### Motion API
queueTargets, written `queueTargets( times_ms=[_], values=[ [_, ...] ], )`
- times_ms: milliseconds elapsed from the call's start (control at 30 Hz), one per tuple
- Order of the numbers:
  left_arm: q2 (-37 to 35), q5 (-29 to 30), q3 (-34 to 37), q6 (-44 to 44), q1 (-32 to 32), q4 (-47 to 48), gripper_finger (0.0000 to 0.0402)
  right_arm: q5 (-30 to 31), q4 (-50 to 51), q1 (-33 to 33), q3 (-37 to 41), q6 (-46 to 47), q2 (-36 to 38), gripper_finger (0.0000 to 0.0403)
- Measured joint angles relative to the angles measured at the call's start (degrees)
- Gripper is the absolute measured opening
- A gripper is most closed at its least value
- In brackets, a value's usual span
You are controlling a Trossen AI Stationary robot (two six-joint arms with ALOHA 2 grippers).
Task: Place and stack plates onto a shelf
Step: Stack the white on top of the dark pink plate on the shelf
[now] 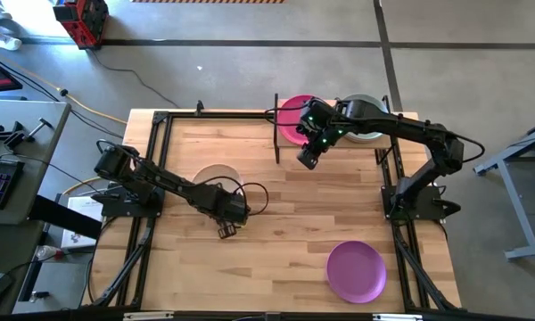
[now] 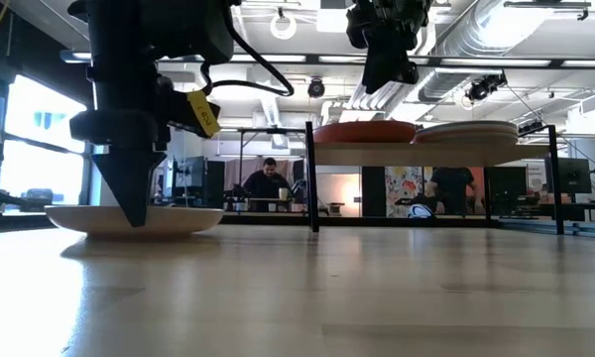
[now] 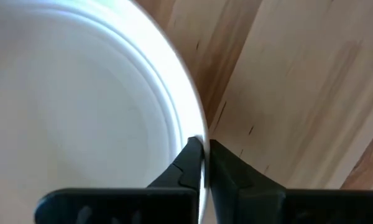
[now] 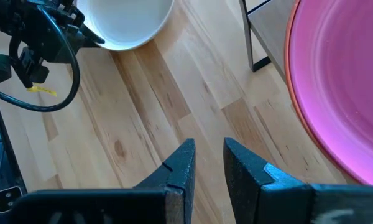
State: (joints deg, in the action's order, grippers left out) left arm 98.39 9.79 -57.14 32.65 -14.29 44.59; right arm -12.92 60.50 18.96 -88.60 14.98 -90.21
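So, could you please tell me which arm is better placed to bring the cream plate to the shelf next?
The left. The left claw is already pinching the rim of the cream plate on the table, while the right claw hangs empty beside the shelf, above bare wood, near the magenta plate there.

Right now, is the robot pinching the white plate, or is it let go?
Pinching. The left end effector is shut on the white plate's rim, which sits between its fingers.

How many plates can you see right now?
5: cream plate in the left hand, purple plate on the table, magenta plate over an orange-red plate and a pale plate on the shelf; stacks may hide more.
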Motion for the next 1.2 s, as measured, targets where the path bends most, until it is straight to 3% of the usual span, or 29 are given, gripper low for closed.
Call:
queueTargets(
  times_ms=[300,600,833,1200],
  values=[
    [-1.25,-0.27,0.02,-4.91,-0.06,4.65,0.0001,0.07,-0.04,0.00,0.00,1.53,0.00,0.0061],
    [-4.99,-0.26,-0.78,-11.48,-0.07,10.72,0.0001,3.95,-2.21,0.00,0.00,1.49,0.00,0.0062],
    [-5.73,5.75,-4.65,-19.32,-0.94,18.12,0.0001,3.97,-4.27,0.00,0.00,0.53,0.00,0.0070],
    [-5.73,15.89,-10.65,-28.86,-4.17,23.71,0.0001,4.09,-9.65,0.00,0.00,4.51,0.00,0.0118]
  ],
)
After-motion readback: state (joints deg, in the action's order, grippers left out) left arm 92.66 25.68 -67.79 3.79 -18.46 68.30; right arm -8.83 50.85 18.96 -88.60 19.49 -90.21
